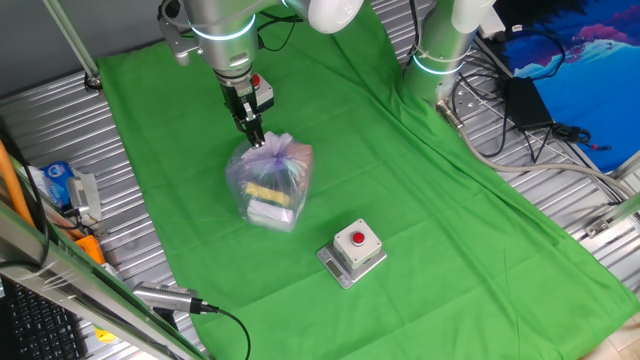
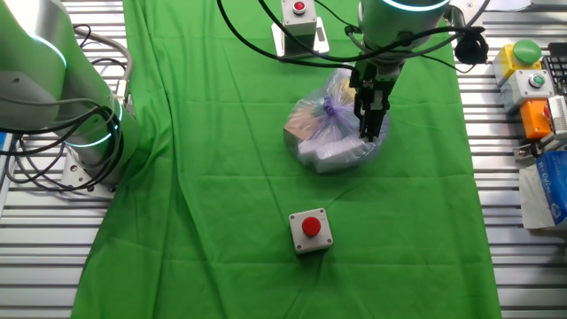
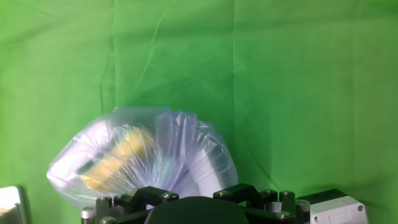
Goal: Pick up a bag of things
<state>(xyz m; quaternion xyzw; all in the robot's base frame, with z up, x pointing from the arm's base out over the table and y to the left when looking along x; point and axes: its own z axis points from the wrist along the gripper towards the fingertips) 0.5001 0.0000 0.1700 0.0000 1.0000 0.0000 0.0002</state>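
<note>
A green cloth (image 1: 420, 200) covers a metal table. Near the middle of the cloth sits the bag (image 1: 268, 185) — translucent, purplish plastic gathered into a knot at its top, with yellow and white items showing through its side.

A silver robot arm reaches down over the bag. Its black gripper (image 1: 252, 132) points straight down with its tips above the bag, to one side of the gathered knot; from the other fixed view the gripper (image 2: 368, 120) overlaps the bag's (image 2: 332, 128) right side. Whether the fingers are pinching the plastic or not cannot be told. The bag's bottom rests on the cloth.

In the hand view the bag (image 3: 143, 158) fills the lower left, bulging and pale violet, a yellow item inside — the fingertips themselves are out of sight there.

Two grey boxes with red buttons stand on the cloth: one box (image 1: 352, 251) near the bag, apart from it, and a second box (image 1: 260, 92) behind the arm.
</note>
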